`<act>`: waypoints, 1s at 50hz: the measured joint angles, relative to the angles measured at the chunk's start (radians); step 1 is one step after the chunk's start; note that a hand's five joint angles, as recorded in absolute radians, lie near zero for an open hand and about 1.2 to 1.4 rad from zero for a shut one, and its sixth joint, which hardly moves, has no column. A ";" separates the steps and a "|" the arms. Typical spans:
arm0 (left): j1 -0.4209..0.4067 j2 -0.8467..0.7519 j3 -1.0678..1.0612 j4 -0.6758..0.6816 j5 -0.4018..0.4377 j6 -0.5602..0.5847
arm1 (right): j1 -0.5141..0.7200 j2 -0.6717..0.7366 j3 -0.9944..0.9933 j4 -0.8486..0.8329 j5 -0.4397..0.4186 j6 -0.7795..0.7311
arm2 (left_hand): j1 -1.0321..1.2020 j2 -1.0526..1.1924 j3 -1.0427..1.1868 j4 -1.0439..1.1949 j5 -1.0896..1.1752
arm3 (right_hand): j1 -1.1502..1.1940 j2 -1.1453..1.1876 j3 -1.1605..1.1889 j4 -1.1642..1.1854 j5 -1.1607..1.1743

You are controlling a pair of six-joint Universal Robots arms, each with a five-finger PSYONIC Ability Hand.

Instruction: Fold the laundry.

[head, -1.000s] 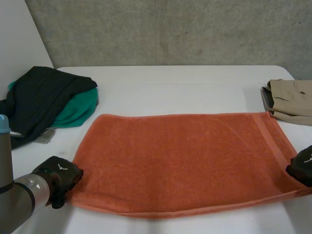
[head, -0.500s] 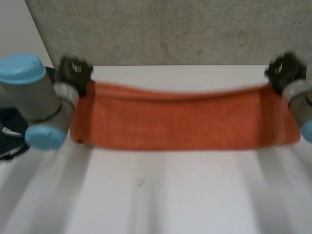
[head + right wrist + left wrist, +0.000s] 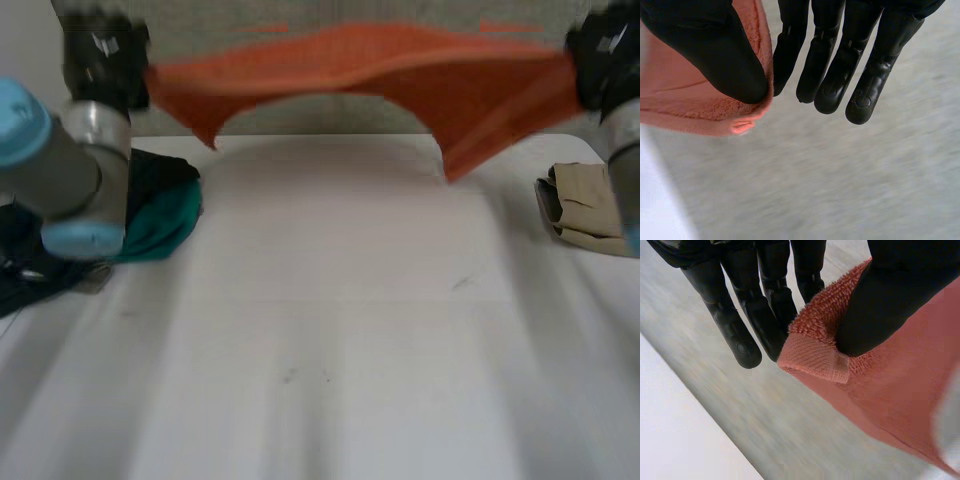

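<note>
An orange towel (image 3: 400, 75) hangs stretched in the air above the far edge of the white table (image 3: 330, 300), billowing upward in the middle. My left hand (image 3: 100, 60) is raised at the far left and pinches one towel corner (image 3: 815, 357) between thumb (image 3: 890, 295) and a finger. My right hand (image 3: 603, 55) is raised at the far right, its thumb (image 3: 715, 50) pressing the other towel corner (image 3: 747, 112) against a finger; the other fingers (image 3: 840, 65) stay straight.
A heap of black and green clothes (image 3: 150, 215) lies at the table's left side under my left arm. A folded beige garment (image 3: 590, 205) sits at the right edge. A grey wall (image 3: 330, 115) stands behind the table.
Both hands have lifted the towel off the table by its two corners and swung it up and away. It lay flat a second ago and now hangs in the air.
</note>
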 measured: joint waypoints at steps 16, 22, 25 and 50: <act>-0.019 0.174 -0.579 -0.159 0.032 0.010 | -0.130 -0.091 0.438 0.360 -0.179 -0.040 | 0.000 0.000 0.000 0.000 0.000 | 0.000 0.000 0.000 0.000 0.000; -0.007 0.346 -0.694 -0.455 0.032 0.064 | -0.257 -0.232 0.486 0.699 -0.221 -0.172 | -0.001 0.000 0.000 0.000 0.000 | 0.000 0.000 0.000 0.000 0.000; 0.005 0.399 -0.726 -0.613 0.031 0.118 | -0.311 -0.294 0.514 0.846 -0.224 -0.273 | -0.001 0.000 0.000 0.000 0.000 | 0.000 0.000 0.000 0.000 0.000; -0.007 0.166 -0.466 -0.388 0.022 0.196 | -0.173 -0.147 0.383 0.561 -0.133 -0.266 | 0.000 0.000 0.000 0.000 0.000 | 0.000 0.000 0.000 0.000 0.000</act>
